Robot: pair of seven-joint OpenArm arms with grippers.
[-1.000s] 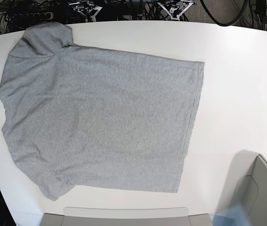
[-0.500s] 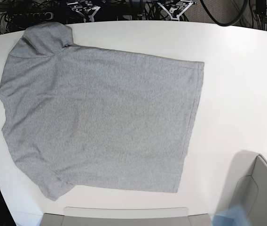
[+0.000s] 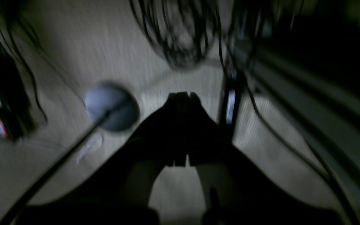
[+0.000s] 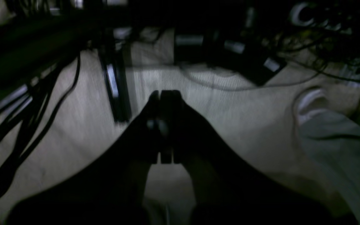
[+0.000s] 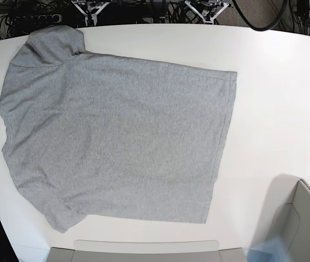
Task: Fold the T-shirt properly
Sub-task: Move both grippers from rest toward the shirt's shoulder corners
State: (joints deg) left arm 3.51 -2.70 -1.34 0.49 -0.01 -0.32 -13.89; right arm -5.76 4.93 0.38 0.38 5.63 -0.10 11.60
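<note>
**What we count on and around the table**

We count one T-shirt [image 5: 117,142], one white table [image 5: 275,103], and one grey bin [image 5: 302,229] at its corner. We see two grippers, left gripper [image 3: 181,97] and right gripper [image 4: 164,93], each with one pair of jaws pressed together.

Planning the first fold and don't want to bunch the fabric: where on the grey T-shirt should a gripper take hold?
Probably the hem corners of the T-shirt, at the straight hem edge on its right side in the base view, coming in from the bare table beyond. The cloth lies flat and plain side up, and that edge is free and unobstructed.
</note>
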